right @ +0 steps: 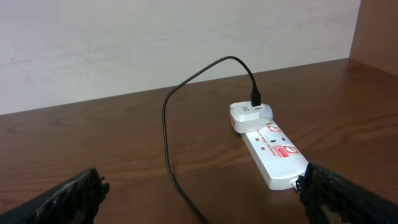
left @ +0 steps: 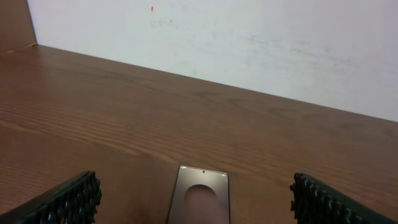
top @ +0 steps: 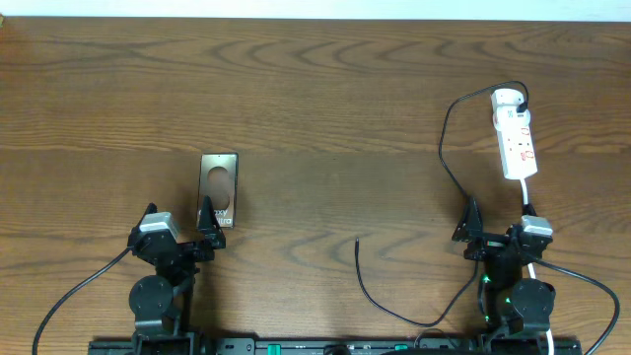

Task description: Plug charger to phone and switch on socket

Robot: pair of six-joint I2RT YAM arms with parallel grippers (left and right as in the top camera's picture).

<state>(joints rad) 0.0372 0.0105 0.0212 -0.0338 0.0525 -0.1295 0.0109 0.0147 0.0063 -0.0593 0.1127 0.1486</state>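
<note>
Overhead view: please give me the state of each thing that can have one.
phone: lying flat, screen up, no cable in it.
charger cable: one end plugged into the adapter, connector tip lying free on the table.
power strip: adapter plugged in at its far end; switch position cannot be told.
left end effector: open, empty.
right end effector: open, empty.

A dark wood-grain table (top: 315, 89) is stretching out wide in front of me. A plain white wall (left: 249, 43) is running along its far edge, and a brown panel (right: 379, 28) is rising beside that wall.
</note>
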